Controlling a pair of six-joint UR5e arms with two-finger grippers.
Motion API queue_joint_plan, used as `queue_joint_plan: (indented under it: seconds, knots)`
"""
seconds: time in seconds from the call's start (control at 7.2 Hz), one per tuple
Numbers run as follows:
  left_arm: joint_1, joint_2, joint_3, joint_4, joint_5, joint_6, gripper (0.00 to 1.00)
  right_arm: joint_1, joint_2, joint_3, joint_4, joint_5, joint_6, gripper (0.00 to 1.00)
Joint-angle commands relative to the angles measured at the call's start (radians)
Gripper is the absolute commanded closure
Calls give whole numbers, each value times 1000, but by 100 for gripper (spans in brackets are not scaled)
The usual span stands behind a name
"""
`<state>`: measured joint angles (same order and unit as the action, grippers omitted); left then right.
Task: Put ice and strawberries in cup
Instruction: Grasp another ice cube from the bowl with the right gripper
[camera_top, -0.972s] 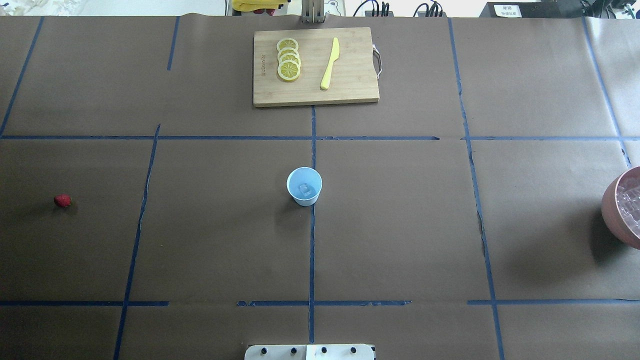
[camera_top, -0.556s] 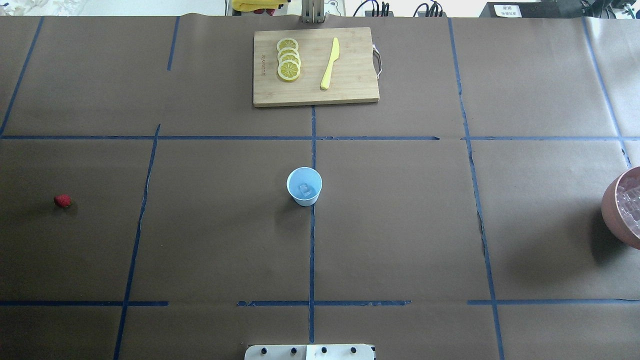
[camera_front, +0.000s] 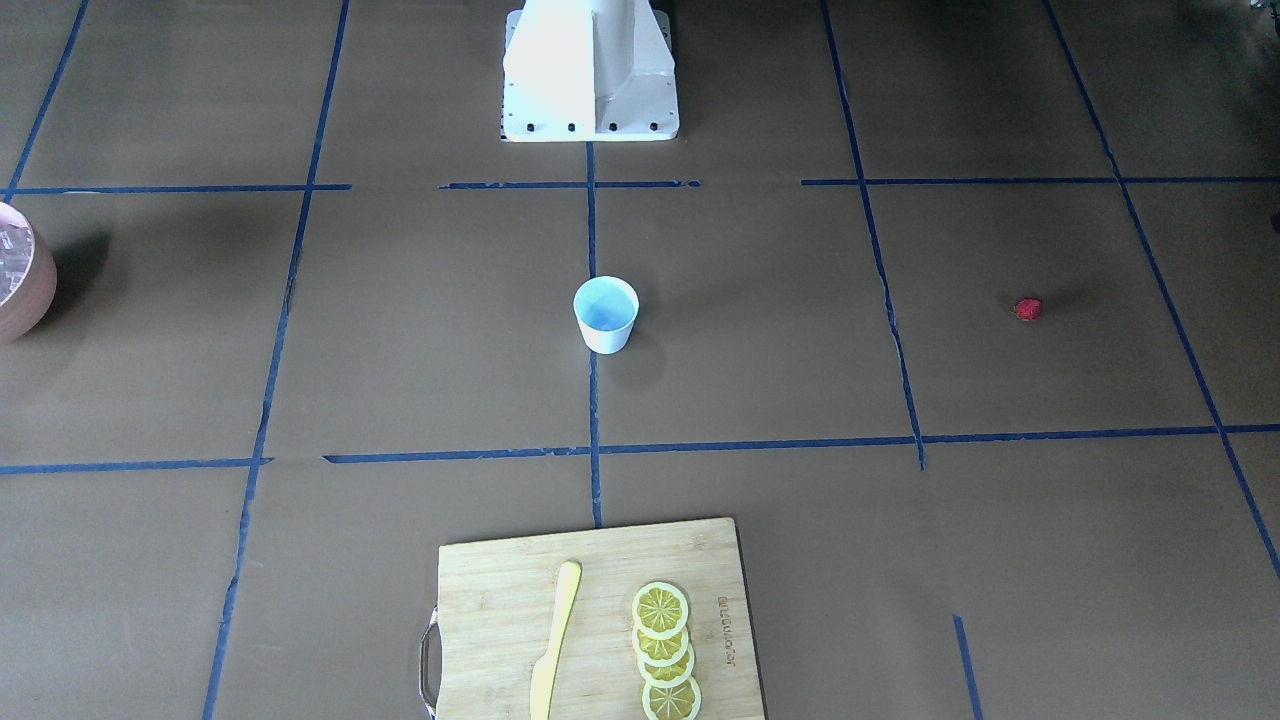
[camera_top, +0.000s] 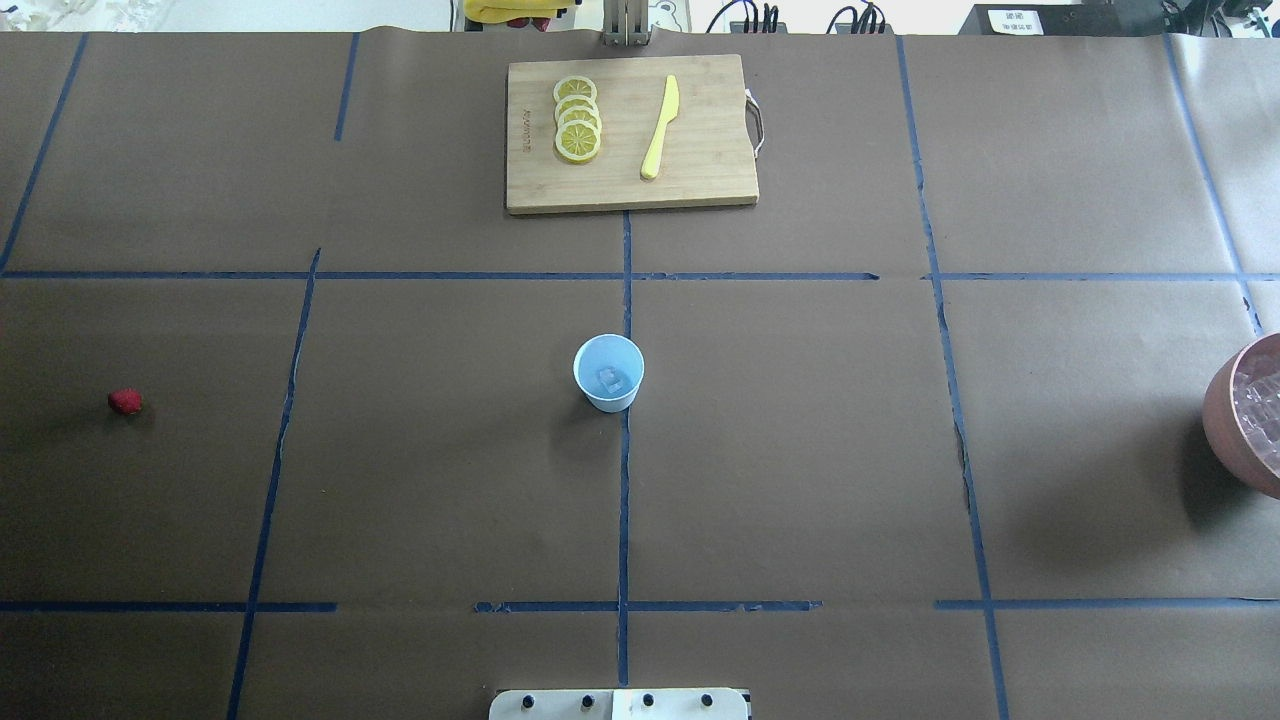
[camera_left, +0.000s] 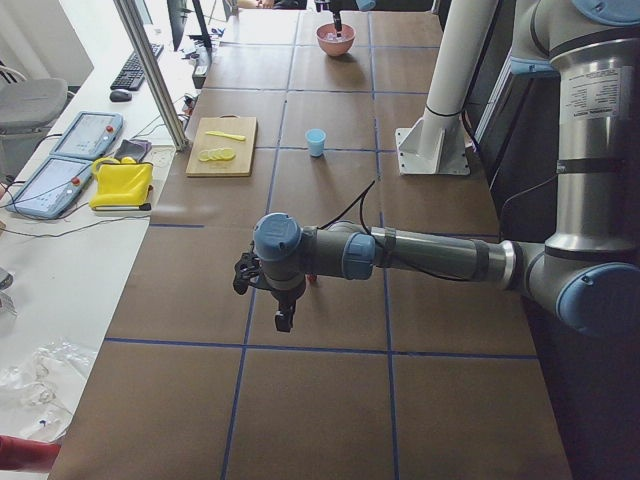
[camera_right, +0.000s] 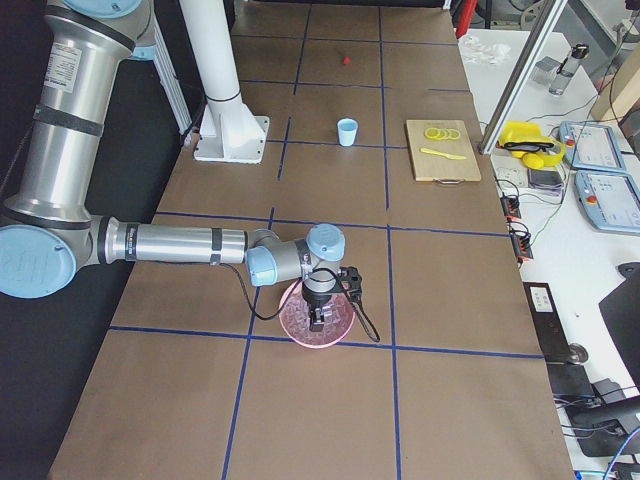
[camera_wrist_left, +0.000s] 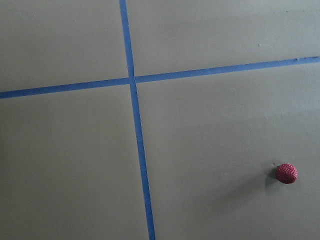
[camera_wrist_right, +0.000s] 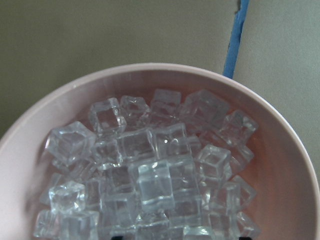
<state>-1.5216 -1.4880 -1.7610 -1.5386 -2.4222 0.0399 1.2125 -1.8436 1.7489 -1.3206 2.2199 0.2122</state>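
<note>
cup: the small white tapered cup with the pale blue inside (camera_top: 608, 372) stands dead centre on the table, right on the blue tape line. It's upright, mouth up, long axis vertical. My guess is it's parked mid-table so either arm can reach it.
ice in cup: one translucent whitish ice cube (camera_top: 609, 379) lies at the bottom, so the ice part looks at least started.
strawberry: the tiny red strawberry (camera_top: 125, 401) lies alone on the brown paper, far out on the robot's left and well apart from the cup. It's not in yet. It looks nearly round, and it's too small to say where its top points.
left gripper: the left gripper (camera_left: 285, 318) hangs nose-down near the berry. The berry sits low and right in the wrist view, so I'd say it isn't lined up. Can't tell how the jaws stand.
ice bowl: the pinkish-brown round bowl (camera_top: 1222, 430) is at the right edge, heaped with clear cubes (camera_wrist_right: 155, 180).
right gripper: the right gripper (camera_right: 318, 318) points down just over that bowl, probably going for more ice. No idea on the jaws here either.
far side: a wooden cutting board (camera_top: 710, 120) sits beyond the cup, with yellow lemon slices (camera_top: 578, 120) and a yellow plastic knife (camera_top: 660, 127) on it. None of that is needed for this job.
</note>
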Motion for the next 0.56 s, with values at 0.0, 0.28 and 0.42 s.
queue_joint_plan:
  seconds: [0.0,0.28,0.42]
  knots:
    - [1,0,0,0,0,0,0,-1,0,-8,1,0,1,46]
    - [0,0,-2,0,0,0,0,1,-2,-6,1,0,-4,77]
    - [0,0,-2,0,0,0,0,1,-5,-5,1,0,-5,92]
